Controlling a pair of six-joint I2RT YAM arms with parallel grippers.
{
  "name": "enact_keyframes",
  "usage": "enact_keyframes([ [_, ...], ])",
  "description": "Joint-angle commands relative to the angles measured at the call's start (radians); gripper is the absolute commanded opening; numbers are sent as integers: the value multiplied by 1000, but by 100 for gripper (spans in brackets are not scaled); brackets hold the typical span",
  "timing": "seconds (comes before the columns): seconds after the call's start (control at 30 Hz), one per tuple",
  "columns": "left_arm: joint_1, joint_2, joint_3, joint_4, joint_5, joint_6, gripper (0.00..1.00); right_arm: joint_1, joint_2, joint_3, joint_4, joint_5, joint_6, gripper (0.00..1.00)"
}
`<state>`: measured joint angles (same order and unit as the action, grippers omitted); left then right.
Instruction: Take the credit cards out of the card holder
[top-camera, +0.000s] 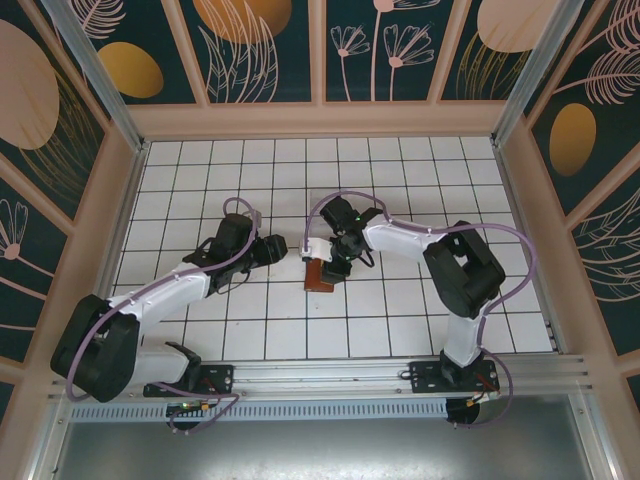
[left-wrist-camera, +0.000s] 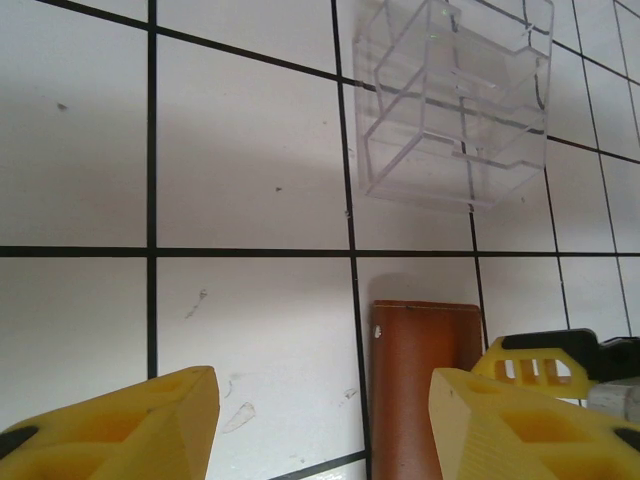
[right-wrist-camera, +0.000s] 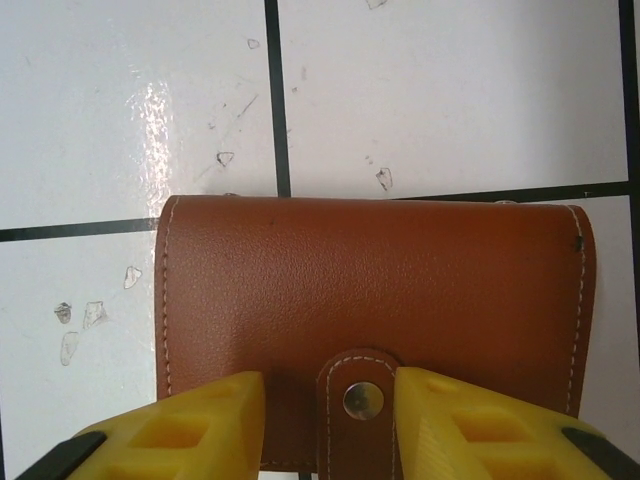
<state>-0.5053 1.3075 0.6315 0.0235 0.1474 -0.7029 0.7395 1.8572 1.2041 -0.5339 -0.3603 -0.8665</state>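
The card holder (right-wrist-camera: 370, 290) is a brown leather wallet lying closed and flat on the white tiles, its snap tab (right-wrist-camera: 362, 402) fastened. The credit cards are hidden inside it. My right gripper (right-wrist-camera: 328, 395) hangs right over the tab with a yellow finger on each side. The right finger touches the tab and a gap remains at the left one, so the jaws stand open. In the top view the right gripper (top-camera: 336, 262) sits on the card holder (top-camera: 320, 278). My left gripper (left-wrist-camera: 322, 425) is open and empty, just left of the card holder (left-wrist-camera: 420, 370).
A clear plastic stand (left-wrist-camera: 455, 110) lies on the tiles just beyond the wallet, also seen in the top view as a pale clear stand (top-camera: 312, 247) partly hidden behind the right gripper. Wooden walls (top-camera: 320, 120) enclose the tiled table on three sides.
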Motion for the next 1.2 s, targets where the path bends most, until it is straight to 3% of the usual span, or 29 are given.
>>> enact_keyframes([
  [0.0, -4, 20, -15, 51, 48, -18, 57, 7, 26, 21, -16, -4, -16, 36],
  [0.47, -4, 49, -2, 49, 73, -15, 55, 17, -16, -9, 63, -21, 14, 14],
  [0.8, -3, 60, 6, 40, 81, -9, 54, 26, -90, -102, 245, -109, 70, 6],
  [0.97, -4, 64, 19, 19, 72, -3, 55, 26, -145, -182, 351, -89, 179, 13],
  [1.03, -4, 65, 26, 8, 58, 3, 55, 29, -178, -215, 389, -61, 259, 27],
  [1.17, -4, 61, 44, -28, 6, 30, 56, 49, -254, -290, 469, 16, 425, 39],
])
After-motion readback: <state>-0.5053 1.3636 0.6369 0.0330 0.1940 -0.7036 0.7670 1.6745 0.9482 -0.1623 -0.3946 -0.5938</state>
